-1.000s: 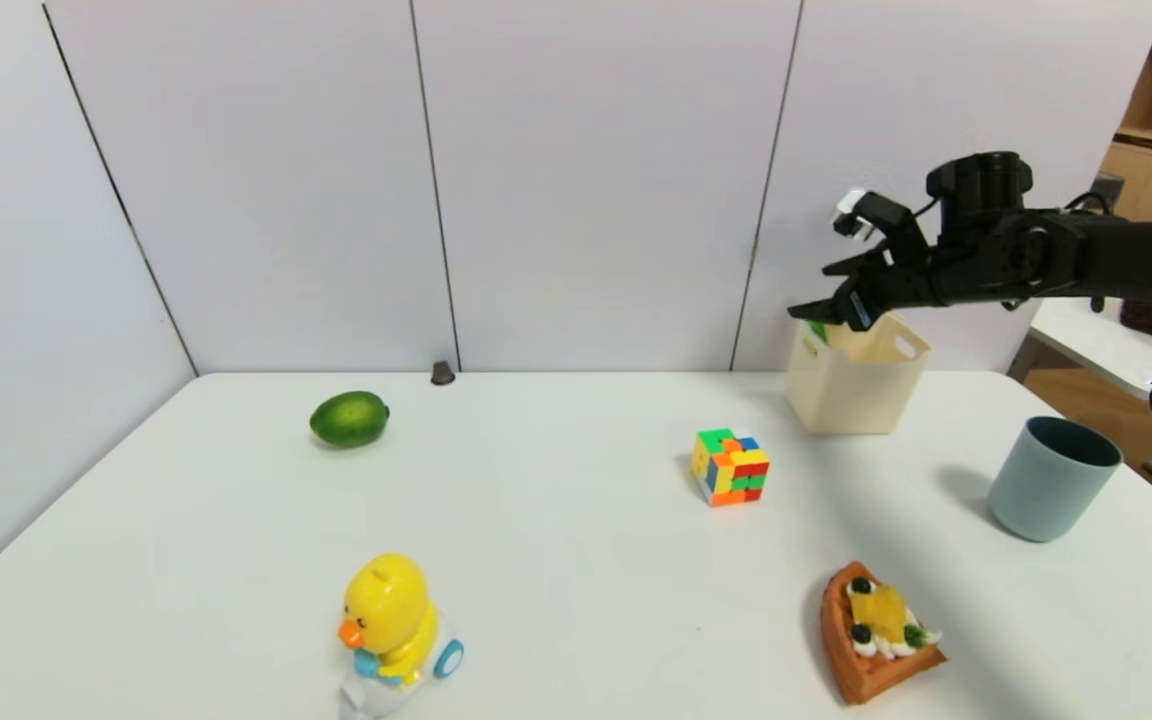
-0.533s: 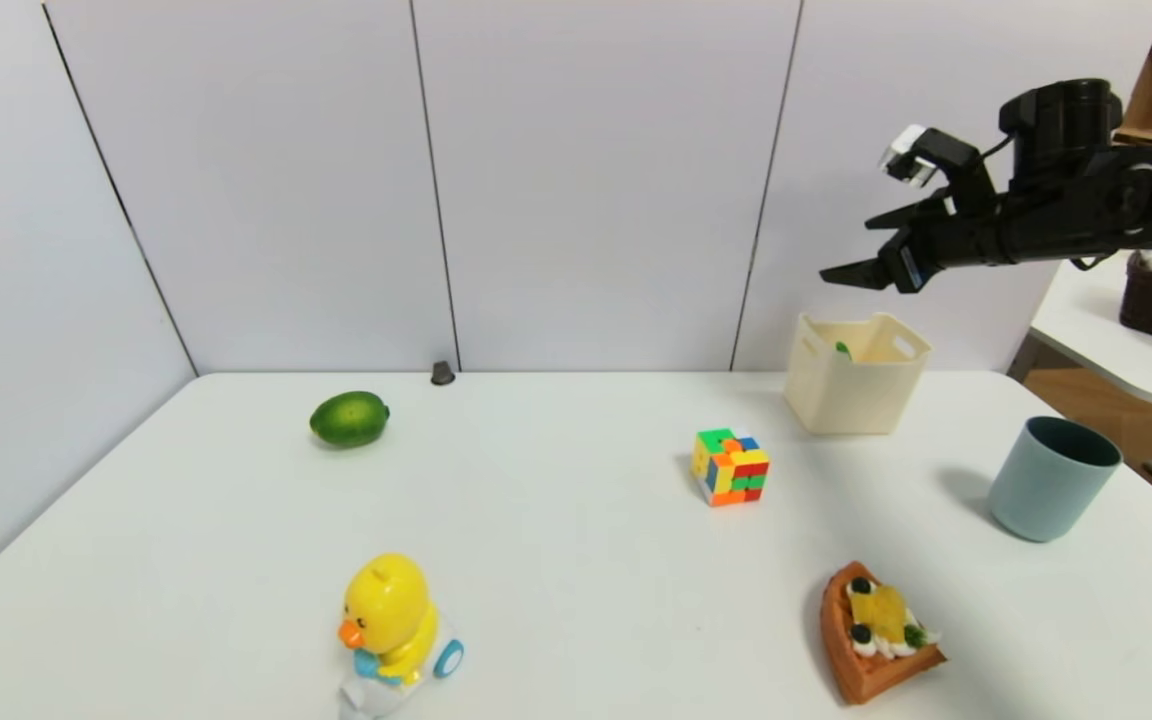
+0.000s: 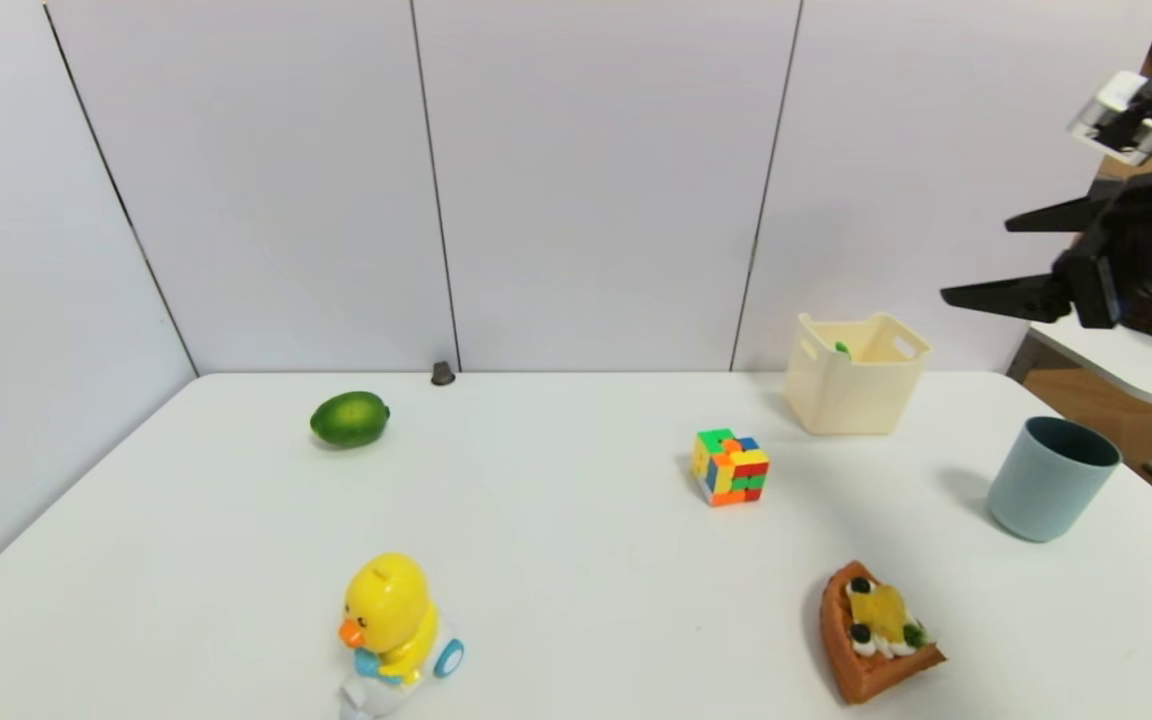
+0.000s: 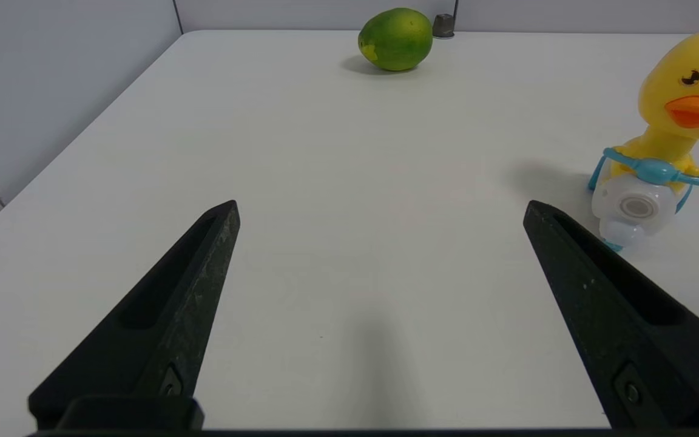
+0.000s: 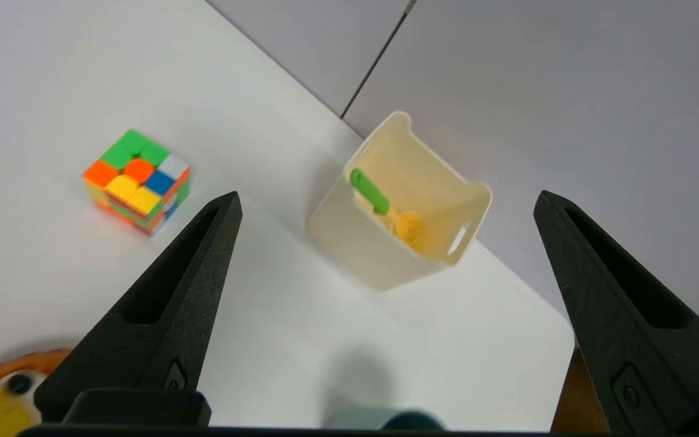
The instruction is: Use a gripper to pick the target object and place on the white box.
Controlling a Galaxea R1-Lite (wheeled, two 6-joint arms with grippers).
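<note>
Spoon (image 5: 369, 190) lies inside the white box (image 3: 856, 400); my right pincer (image 3: 981, 258), jaws wide and empty, hangs up and to the right of the box.

Cream-white box (image 3: 856, 395), green-handled pale yellow spoon (image 5: 380, 197), green lime (image 3: 350, 418), many-coloured cube (image 3: 731, 467), grey-blue cup (image 3: 1051, 480).

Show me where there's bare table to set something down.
Widest bare patch: the table between lime, duck toy and puzzle cube. Crowded on the right: white box, blue cup, cake slice.
</note>
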